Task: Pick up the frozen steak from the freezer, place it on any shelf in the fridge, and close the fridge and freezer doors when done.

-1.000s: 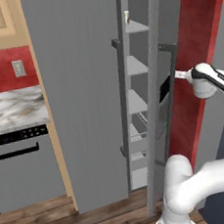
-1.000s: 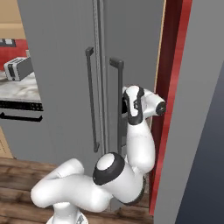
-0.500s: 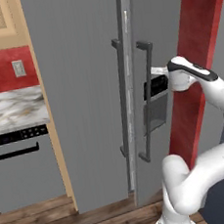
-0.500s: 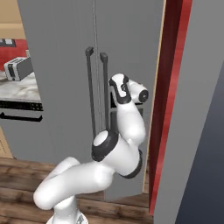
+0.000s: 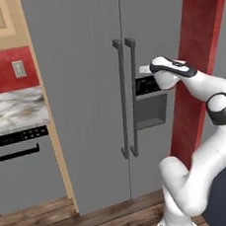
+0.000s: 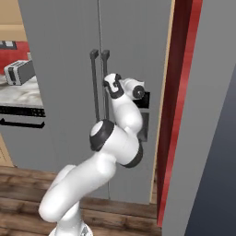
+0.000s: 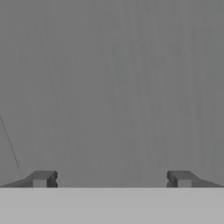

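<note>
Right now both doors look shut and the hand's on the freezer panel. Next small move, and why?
Probably back the gripper straight off the freezer door. Its jaws are open, holding nothing, and that door sits flush with the fridge door, handles side by side.

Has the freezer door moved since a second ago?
Yes. The freezer door has swung shut: it now lies flush beside the fridge door, the two handles side by side, where earlier it stood open showing shelves. The open gripper is against it.
</note>
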